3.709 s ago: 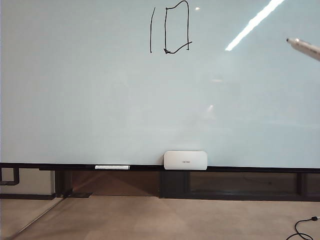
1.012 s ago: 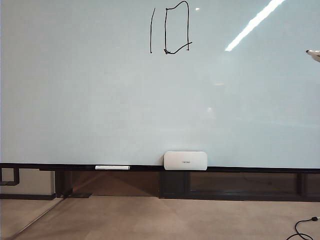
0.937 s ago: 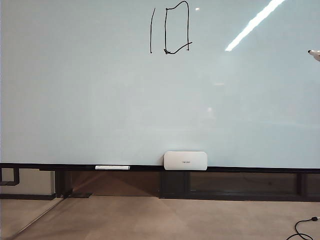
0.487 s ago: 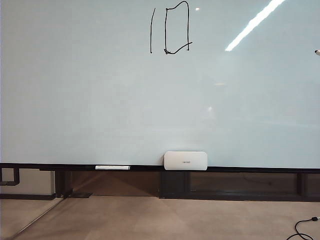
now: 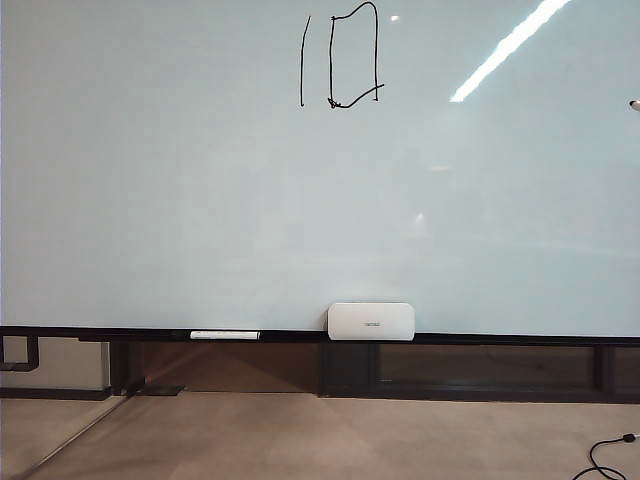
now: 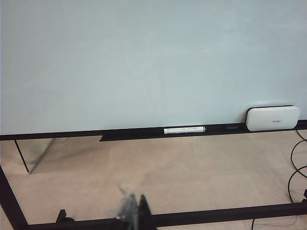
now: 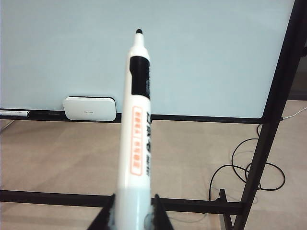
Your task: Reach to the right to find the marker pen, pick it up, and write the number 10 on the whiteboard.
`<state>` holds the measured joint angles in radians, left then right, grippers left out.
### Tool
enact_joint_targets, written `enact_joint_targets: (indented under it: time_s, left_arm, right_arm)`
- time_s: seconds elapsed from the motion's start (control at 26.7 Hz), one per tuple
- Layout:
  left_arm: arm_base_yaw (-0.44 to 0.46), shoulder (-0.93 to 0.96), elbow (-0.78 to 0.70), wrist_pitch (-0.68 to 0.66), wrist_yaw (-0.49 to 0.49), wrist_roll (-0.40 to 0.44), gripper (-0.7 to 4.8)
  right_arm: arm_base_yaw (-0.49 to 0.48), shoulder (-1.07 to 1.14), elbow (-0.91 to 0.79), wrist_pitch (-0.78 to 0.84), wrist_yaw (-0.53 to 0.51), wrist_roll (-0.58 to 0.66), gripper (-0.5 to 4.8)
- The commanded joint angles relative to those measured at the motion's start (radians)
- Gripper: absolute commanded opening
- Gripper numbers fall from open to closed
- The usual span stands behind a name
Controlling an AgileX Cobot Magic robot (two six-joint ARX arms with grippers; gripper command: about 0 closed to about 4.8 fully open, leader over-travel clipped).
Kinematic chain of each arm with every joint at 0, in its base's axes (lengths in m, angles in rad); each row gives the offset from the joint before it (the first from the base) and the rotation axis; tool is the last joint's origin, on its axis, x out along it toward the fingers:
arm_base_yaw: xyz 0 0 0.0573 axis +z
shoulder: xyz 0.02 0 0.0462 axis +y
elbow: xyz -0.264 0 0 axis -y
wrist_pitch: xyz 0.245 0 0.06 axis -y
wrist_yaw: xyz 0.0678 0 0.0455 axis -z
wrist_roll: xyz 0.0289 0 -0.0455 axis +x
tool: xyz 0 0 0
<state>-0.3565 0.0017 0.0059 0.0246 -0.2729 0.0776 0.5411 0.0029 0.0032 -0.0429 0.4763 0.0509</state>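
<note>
The whiteboard (image 5: 200, 200) fills the exterior view, with the number 10 (image 5: 331, 60) drawn in thin black lines near its top middle. In the right wrist view my right gripper (image 7: 133, 206) is shut on the marker pen (image 7: 136, 124), a white barrel with an orange label and a black tip pointing at the board, clear of its surface. Only the pen's tip (image 5: 635, 104) shows in the exterior view, at the far right edge. My left gripper (image 6: 136, 211) is shut with nothing in it, hanging low in front of the board. Neither gripper appears in the exterior view.
A white rounded box (image 5: 371, 321) and a second long white marker (image 5: 224, 335) rest on the dark rail (image 5: 500, 338) under the board. The board's black frame leg (image 7: 268, 120) stands at the right. Cables (image 7: 249, 167) lie on the floor.
The marker pen has drawn away to the right; its barrel has left the exterior view and only the tip remains at the edge. The written 10 is unchanged.
</note>
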Motion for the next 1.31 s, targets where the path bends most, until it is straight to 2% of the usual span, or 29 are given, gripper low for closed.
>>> enact_joint_targets:
  time_s: [0.04, 0.79, 1.01, 1.31]
  left_arm:
    - [0.002, 0.0, 0.003, 0.006, 0.0, 0.0, -0.06]
    - [0.002, 0.0, 0.003, 0.006, 0.0, 0.0, -0.06]
    - [0.002, 0.0, 0.003, 0.006, 0.0, 0.0, -0.06]
    - [0.045, 0.0, 0.003, 0.006, 0.006, 0.0, -0.06]
  right_arm:
    - [0.0, 0.001, 0.0, 0.016, 0.004, -0.003, -0.01]
    - [-0.014, 0.001, 0.0, 0.017, -0.003, -0.003, -0.01]
    - [-0.126, 0.001, 0.0, 0.017, -0.006, -0.003, -0.01]
    - [-0.363, 0.001, 0.0, 0.016, -0.006, -0.003, -0.01]
